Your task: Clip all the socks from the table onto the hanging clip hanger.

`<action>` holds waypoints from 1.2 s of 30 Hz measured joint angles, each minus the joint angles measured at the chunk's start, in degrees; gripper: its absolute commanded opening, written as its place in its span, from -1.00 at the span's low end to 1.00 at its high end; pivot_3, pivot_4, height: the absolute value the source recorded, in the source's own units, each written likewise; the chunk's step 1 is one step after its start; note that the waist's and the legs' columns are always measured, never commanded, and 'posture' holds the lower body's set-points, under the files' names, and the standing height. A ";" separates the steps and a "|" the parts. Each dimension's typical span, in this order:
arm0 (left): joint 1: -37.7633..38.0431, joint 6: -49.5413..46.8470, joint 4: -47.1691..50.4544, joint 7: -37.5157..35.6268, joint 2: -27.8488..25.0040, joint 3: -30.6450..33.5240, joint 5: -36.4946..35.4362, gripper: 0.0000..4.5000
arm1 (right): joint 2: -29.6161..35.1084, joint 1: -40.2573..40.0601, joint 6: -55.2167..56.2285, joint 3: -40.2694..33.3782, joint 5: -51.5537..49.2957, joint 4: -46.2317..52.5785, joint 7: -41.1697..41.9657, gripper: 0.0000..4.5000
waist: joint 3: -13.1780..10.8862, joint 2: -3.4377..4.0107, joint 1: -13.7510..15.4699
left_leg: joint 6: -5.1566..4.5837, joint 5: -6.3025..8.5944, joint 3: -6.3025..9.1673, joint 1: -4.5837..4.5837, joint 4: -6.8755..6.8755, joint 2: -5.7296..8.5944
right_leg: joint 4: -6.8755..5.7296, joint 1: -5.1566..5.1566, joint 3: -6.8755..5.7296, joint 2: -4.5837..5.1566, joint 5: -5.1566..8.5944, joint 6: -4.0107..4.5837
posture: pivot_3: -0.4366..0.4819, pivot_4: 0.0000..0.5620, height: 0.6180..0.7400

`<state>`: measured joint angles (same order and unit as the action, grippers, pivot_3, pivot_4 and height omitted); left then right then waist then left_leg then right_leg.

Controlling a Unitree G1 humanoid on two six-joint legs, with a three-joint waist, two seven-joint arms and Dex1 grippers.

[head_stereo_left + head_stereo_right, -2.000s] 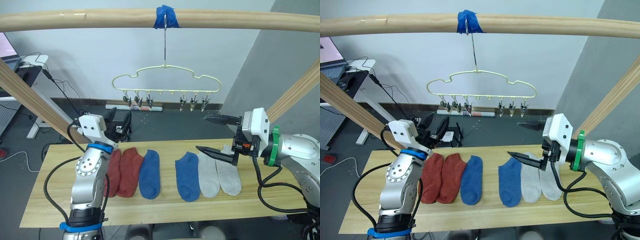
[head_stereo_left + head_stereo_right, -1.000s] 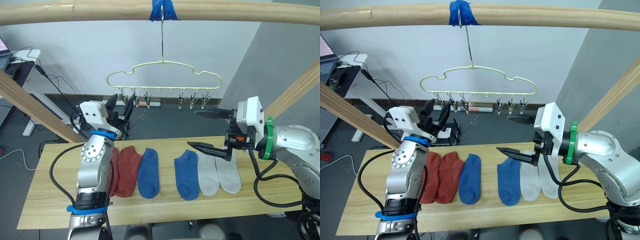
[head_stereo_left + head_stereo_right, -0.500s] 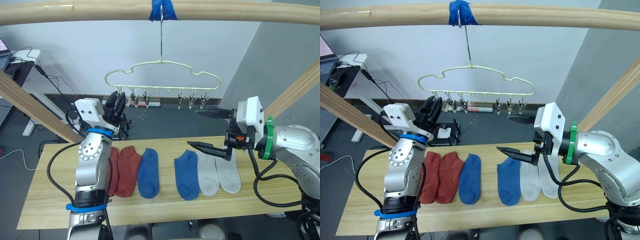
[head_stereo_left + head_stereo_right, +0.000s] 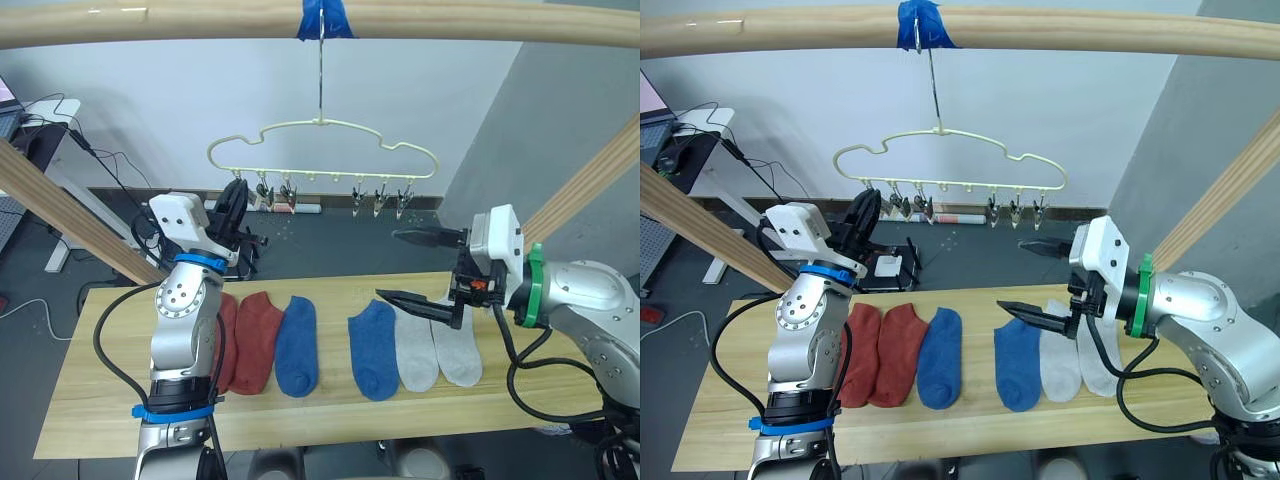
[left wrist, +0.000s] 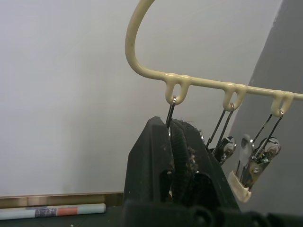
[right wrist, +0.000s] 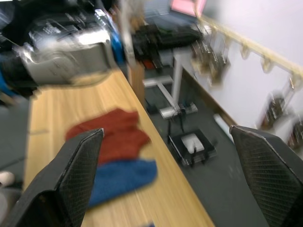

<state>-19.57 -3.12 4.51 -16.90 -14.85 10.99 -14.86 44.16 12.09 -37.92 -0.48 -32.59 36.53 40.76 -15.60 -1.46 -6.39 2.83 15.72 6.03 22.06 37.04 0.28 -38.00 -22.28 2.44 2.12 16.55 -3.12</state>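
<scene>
Left gripper (image 5: 176, 142): raised to the clip hanger (image 4: 320, 150); fingers pressed together around its end clip wire.
Right gripper (image 4: 415, 270): held above the grey socks (image 4: 437, 343), jaws spread wide, empty.
Socks: six laid flat on the table (image 4: 100, 410), below the hanger; none clipped.
Risk: the hanger may be swung or unhooked from the taped pole (image 4: 320, 22) if the clip is pulled sideways.

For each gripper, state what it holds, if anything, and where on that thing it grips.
The left gripper is shut on the leftmost clip of the clip hanger, just below its wire loop. The right gripper is open and holds nothing.
</scene>
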 measured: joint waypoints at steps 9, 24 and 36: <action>2.39 -2.92 5.33 -1.72 -3.29 -1.79 0.49 -1.00 | -8.97 -12.75 7.11 3.68 21.16 -13.18 -17.79 1.00 | -0.82 -0.09 -0.02 | 0.03 -0.02 -0.04 -0.04 -0.02 -0.01 | -0.07 -0.02 0.06 -0.01 -0.01 -0.04 | -0.50 0.12 1.00; 3.18 -5.64 7.85 -2.95 -4.02 -1.78 0.21 -1.00 | -22.65 -13.46 20.04 3.45 31.56 -35.33 -27.88 1.00 | -1.26 0.13 -0.03 | 0.03 -0.02 -0.07 -0.04 -0.03 -0.01 | -0.06 -0.02 0.09 0.03 -0.02 -0.04 | -0.49 0.09 1.00; 2.95 -7.10 7.60 -4.10 -4.45 -1.60 -0.75 -1.00 | -27.09 -10.81 15.03 -1.76 26.82 -38.52 -27.06 0.15 | -1.23 0.12 0.02 | 0.03 -0.02 -0.04 -0.06 -0.01 -0.01 | -0.07 0.01 0.07 0.03 -0.02 -0.05 | -0.45 0.05 1.00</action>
<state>-16.62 -10.23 12.11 -21.00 -19.31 9.39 -15.61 17.07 1.27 -22.89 -2.24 -5.77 -1.98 13.70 -16.84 -1.35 -6.37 2.86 15.71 5.99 22.00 37.02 0.27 -38.08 -22.27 2.52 2.15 16.53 -3.18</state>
